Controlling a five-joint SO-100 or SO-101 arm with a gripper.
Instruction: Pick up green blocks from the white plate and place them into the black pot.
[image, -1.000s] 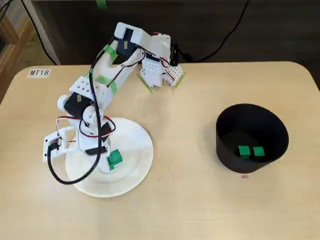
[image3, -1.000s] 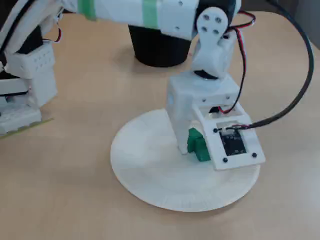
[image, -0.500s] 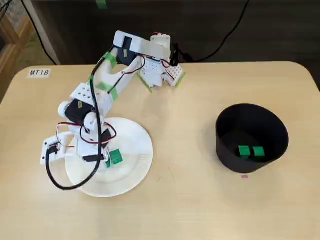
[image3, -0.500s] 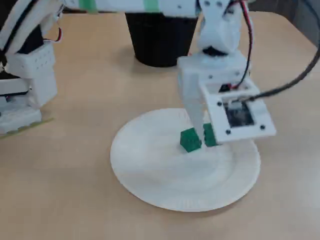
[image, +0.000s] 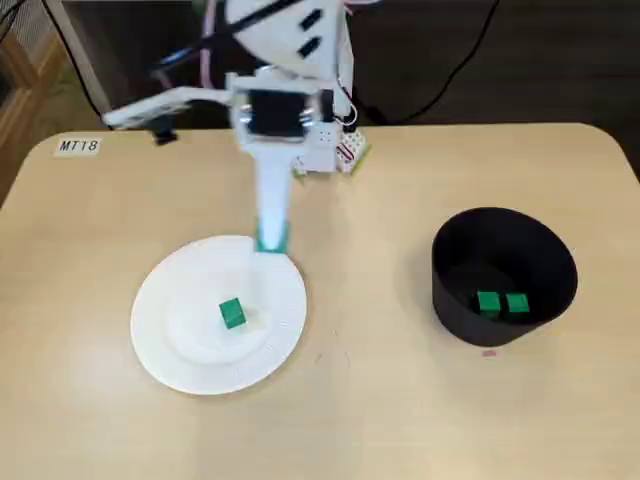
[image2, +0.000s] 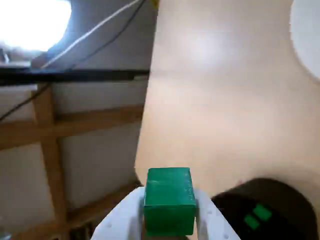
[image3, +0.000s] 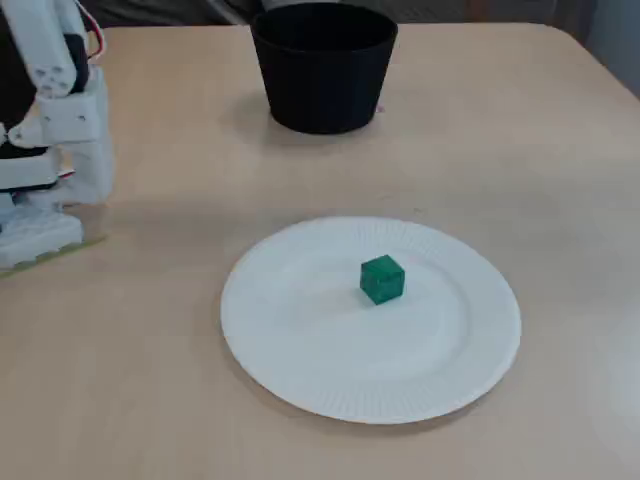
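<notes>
Grip: our gripper (image: 271, 240) is clamped on a green block (image2: 169, 201), raised over the upper edge of the white plate (image: 170, 350).
Pot bearing: in a fixed view the black pot (image: 452, 305) stands well right of the fingers, slightly lower in frame.
Room: bare table (image: 370, 260) between; we judge only the pot's rim needs clearing.
Plate: one loose block (image: 231, 313) sits mid-plate; two blocks (image: 489, 301) lie in the pot.

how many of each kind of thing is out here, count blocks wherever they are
green blocks: 4 (held block in the gripper, plate block, two pot blocks)
white plate: 1
black pot: 1
total: 6
</notes>
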